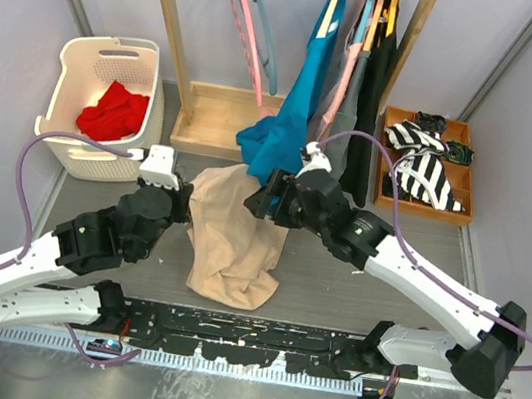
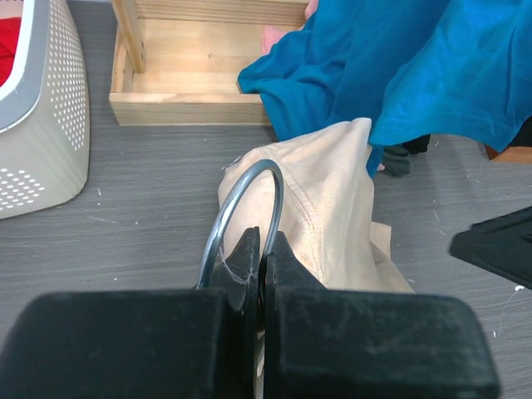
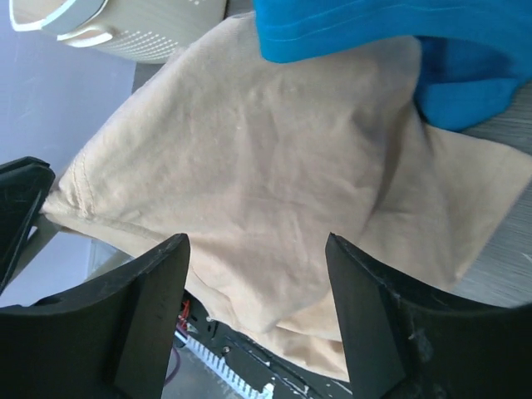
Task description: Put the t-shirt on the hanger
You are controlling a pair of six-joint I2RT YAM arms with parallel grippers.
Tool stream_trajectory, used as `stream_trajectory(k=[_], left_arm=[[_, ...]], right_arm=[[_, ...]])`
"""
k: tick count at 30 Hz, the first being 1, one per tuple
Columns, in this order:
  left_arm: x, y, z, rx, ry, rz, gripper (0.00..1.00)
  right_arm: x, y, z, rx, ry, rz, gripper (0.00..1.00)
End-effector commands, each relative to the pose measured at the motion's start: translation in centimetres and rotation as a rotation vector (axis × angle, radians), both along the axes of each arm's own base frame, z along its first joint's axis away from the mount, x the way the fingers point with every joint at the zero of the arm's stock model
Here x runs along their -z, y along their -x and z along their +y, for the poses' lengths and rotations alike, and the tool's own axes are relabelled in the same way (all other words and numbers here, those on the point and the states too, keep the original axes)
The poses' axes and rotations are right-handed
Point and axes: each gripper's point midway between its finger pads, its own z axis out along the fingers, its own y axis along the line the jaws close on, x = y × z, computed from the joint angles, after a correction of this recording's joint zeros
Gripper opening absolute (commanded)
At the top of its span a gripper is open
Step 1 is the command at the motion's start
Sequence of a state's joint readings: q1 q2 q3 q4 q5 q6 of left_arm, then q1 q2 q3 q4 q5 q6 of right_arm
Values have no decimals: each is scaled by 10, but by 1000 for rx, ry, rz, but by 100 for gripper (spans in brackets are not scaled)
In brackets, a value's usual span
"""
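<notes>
The beige t-shirt (image 1: 234,240) hangs crumpled between the two grippers and drapes down onto the grey table. My left gripper (image 1: 182,203) is at its left edge. In the left wrist view this gripper (image 2: 264,243) is shut on the thin grey hook of the hanger (image 2: 249,179), with the t-shirt (image 2: 332,199) right behind it. The rest of the hanger is hidden in the cloth. My right gripper (image 1: 264,199) is open at the shirt's upper right. In the right wrist view it (image 3: 258,249) stands wide apart, just above the t-shirt (image 3: 249,150), holding nothing.
A teal-blue garment (image 1: 295,113) hangs from the wooden rack (image 1: 171,33) and touches the shirt's top. Pink and blue-grey hangers (image 1: 253,25) hang on the rail. A white basket (image 1: 66,117) with a red cloth (image 1: 115,113) stands at the left. A wooden tray (image 1: 451,214) of striped clothes stands at the right.
</notes>
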State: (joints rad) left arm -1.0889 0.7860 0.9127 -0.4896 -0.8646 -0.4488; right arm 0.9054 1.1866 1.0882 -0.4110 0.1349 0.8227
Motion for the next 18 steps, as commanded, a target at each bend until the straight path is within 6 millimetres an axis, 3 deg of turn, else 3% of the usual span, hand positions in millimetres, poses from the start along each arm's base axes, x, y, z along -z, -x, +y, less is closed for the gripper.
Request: stream_trajectory(k=[1, 5, 9, 13, 18], left_arm=[[-5, 2, 6, -22, 43, 5, 0], [-4, 3, 5, -22, 56, 8, 0], [-4, 2, 5, -24, 58, 11, 0], [-6, 3, 6, -24, 68, 6, 0], [-12, 4, 3, -9, 91, 0, 0]], right_arm=[[-53, -5, 39, -92, -183, -68, 69], [-56, 1, 57, -142, -193, -76, 66], [-59, -7, 62, -120, -206, -95, 66], [-55, -22, 71, -92, -164, -90, 31], [-38, -34, 95, -118, -111, -53, 21]])
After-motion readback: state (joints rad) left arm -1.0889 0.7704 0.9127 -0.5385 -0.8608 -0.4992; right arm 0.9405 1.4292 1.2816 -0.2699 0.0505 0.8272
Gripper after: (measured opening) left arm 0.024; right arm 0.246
